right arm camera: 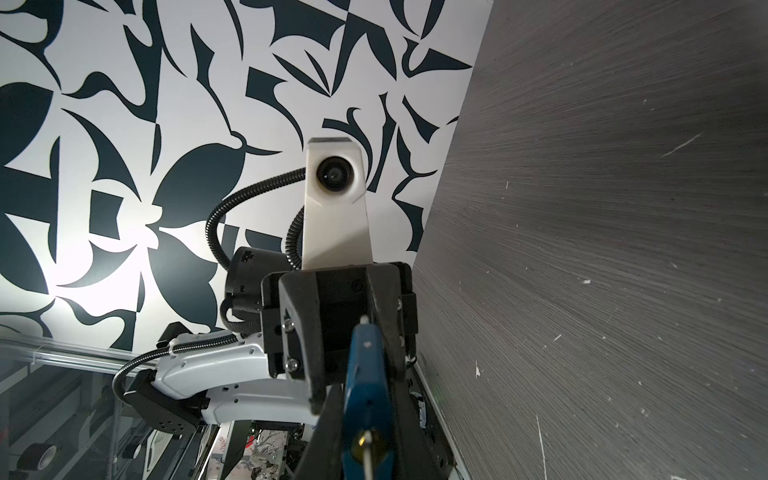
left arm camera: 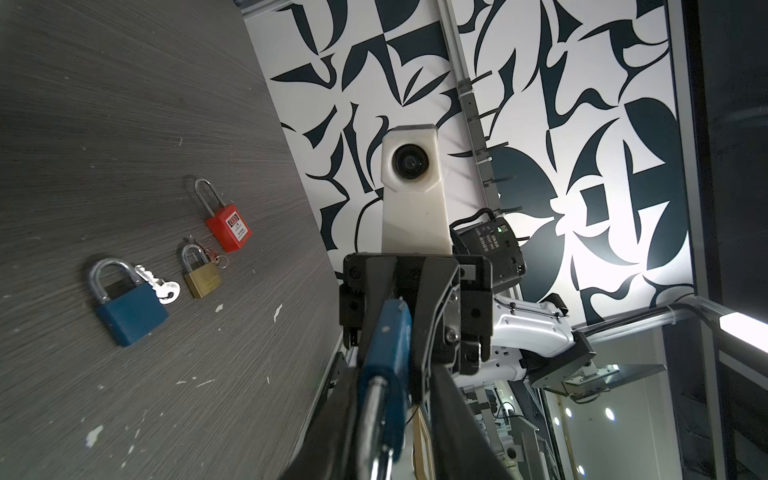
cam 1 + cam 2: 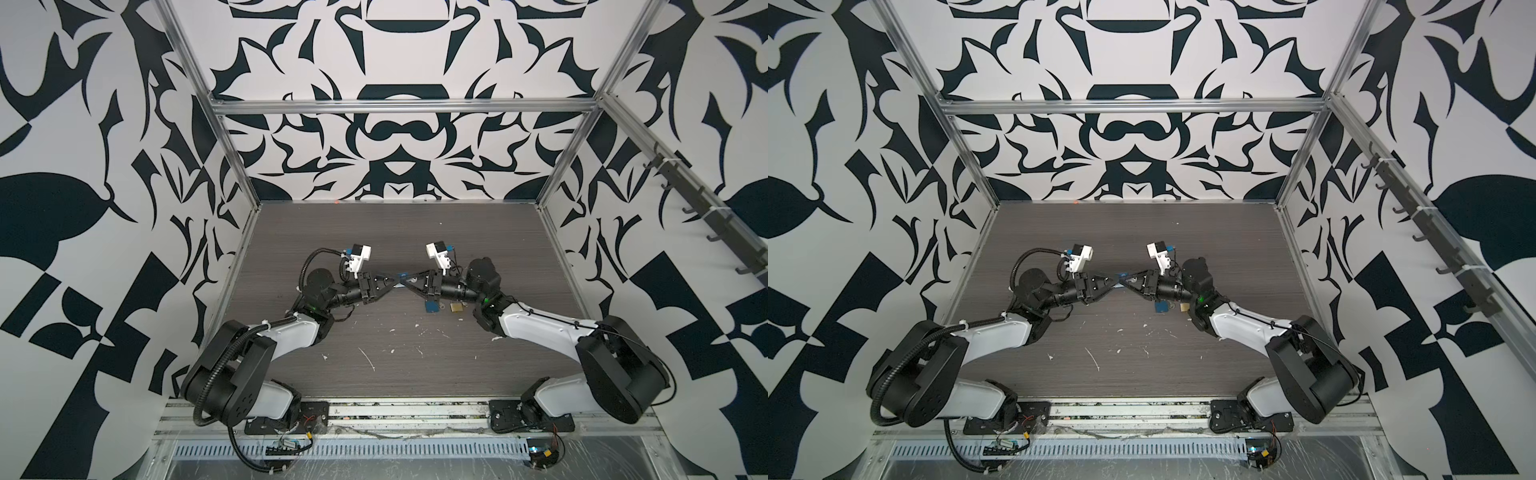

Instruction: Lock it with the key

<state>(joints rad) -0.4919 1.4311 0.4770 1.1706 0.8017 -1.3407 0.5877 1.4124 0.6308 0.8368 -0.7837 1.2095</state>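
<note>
Dark wood-grain table, flecked with white scuffs, boxed in by black-and-white patterned walls. Both arms reach in and meet nose to nose above mid-table.

Right gripper: jaws narrow, clamped on the body of the held blue padlock, which hangs in the air clear of the table. The lock lies along the line between the two grippers. Its shackle points left and its brass keyway points right, back into the right gripper.

Left gripper: its fingers flank the shackle, one on either side. Still closing, only standing beside it and not yet pinching it.

Key: a thin silver sliver sticks out of the keyway in the right wrist view. Its head is out of frame, so I cannot confirm that it is the key.

In both top views the held lock is only a small blue patch at the crossing fingertips, too small for detail.

Outward, on the table to the near right of the meeting point:
- second blue padlock, with a silver key against its shackle
- brass padlock just right of it, with small red-headed keys by its shackle
- red padlock further right, not made out in the top views
</note>
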